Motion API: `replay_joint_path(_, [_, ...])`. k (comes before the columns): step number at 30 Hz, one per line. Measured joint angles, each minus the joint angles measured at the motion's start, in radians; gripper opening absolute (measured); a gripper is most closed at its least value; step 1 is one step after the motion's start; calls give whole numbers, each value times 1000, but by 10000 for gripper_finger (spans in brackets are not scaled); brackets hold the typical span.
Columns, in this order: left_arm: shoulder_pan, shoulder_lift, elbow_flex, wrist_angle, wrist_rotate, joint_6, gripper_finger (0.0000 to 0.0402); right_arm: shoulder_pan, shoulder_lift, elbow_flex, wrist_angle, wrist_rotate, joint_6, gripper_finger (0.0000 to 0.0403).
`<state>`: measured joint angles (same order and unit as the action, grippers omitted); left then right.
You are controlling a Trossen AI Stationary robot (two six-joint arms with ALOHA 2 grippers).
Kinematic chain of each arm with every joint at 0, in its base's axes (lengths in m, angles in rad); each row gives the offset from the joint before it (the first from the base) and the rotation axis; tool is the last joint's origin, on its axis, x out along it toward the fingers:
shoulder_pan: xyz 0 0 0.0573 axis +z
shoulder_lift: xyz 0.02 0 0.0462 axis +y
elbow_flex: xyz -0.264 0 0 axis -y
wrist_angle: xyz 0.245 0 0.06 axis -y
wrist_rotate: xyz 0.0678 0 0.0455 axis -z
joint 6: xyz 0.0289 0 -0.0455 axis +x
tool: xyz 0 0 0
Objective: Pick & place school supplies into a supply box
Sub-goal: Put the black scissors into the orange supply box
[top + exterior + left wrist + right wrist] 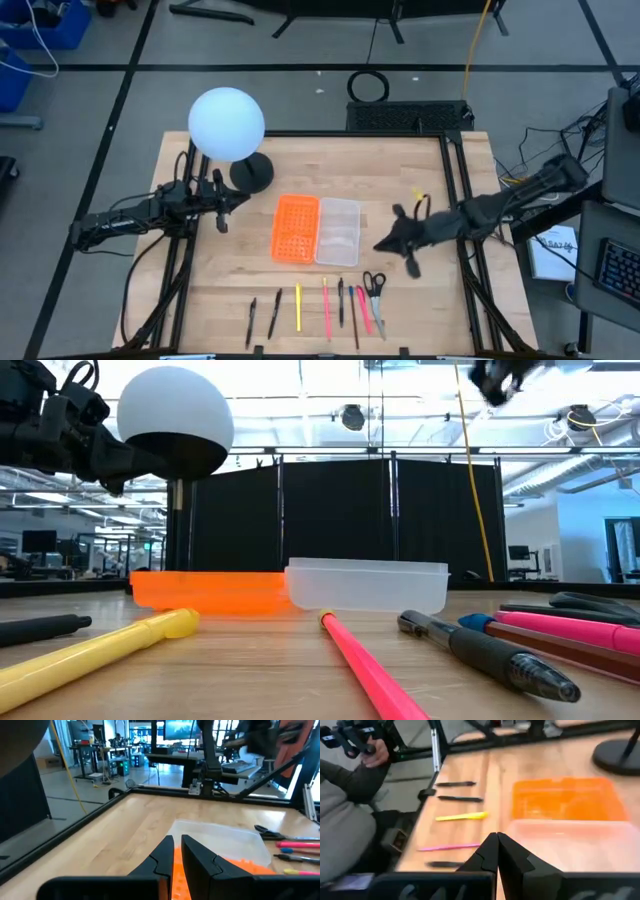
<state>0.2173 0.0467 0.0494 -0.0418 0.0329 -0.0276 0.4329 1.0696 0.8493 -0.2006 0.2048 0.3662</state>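
The supply box lies open in the middle of the table, its orange half (295, 228) beside its clear half (338, 232). It also shows as the orange half (205, 592) and the clear half (368, 586) in the low view. Pens and pencils lie in a row along the near edge: black (251, 320), yellow (298, 307), pink (326, 308). The black-handled scissors (375, 290) lie at the row's right end. My left gripper (222, 207) hovers slightly open to the left of the box, and my right gripper (385, 243) hovers shut just right of the clear half.
A white globe lamp (226, 123) stands on a black base (252, 172) at the far left of the table, close to my left arm. In the right wrist view a person (350, 795) sits beyond the near edge. Bare wood lies to the right of the box.
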Motion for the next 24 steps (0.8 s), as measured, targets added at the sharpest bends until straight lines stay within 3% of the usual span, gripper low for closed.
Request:
replay_joint_path(7, [0, 0, 0, 2, -8, 26, 42, 131, 359, 457, -409, 17, 344, 0])
replay_joint_path(12, [0, 0, 0, 51, -7, 25, 42, 152, 544, 688, -633, -28, 661, 0])
replay_joint_path(18, [0, 0, 0, 113, -7, 10, 42, 144, 674, 751, -749, -108, 845, 0])
replay_joint_path(24, [0, 0, 0, 116, -8, 68, 42, 110, 710, 751, -759, -18, 868, 0])
